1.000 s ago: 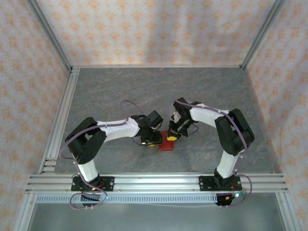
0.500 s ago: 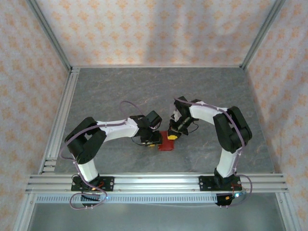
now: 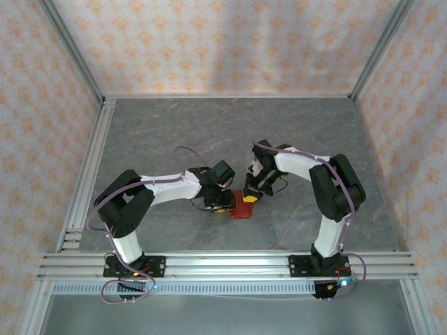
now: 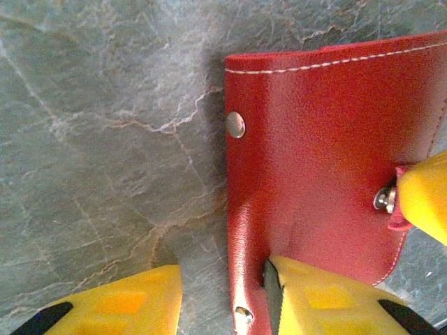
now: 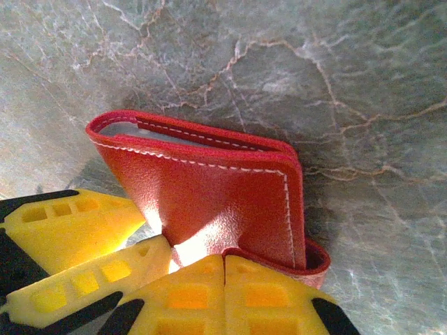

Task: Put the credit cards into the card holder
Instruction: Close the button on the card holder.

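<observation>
card holder (image 3: 243,208) lies folded on the counter (image 3: 209,132), just below the middle of the top view, with both arms bent inward over it.

risk one — the right gripper (image 5: 225,293), its pads pressed together at the bottom of its wrist view, appears to pinch only the snap tab (image 4: 399,218) and the wallet's lower edge. pull from there and you may drag the whole wallet across the stone rather than open it, or the thin tab may slip free.

risk two — the left gripper (image 4: 220,283) is partly open astride the wallet's left edge, one finger (image 4: 328,300) on the red cover, the other on bare counter. it grasps nothing, so it seems to pin the wallet by pressure alone, and a sideways tug could twist the wallet out from under it.

a pale grey lining (image 5: 119,130) shows in the fold at upper left of the right wrist view; whether credit cards lie inside, you cannot tell.

pose: both wrists are pitched down, and the grippers nearly touch at the wallet.
</observation>
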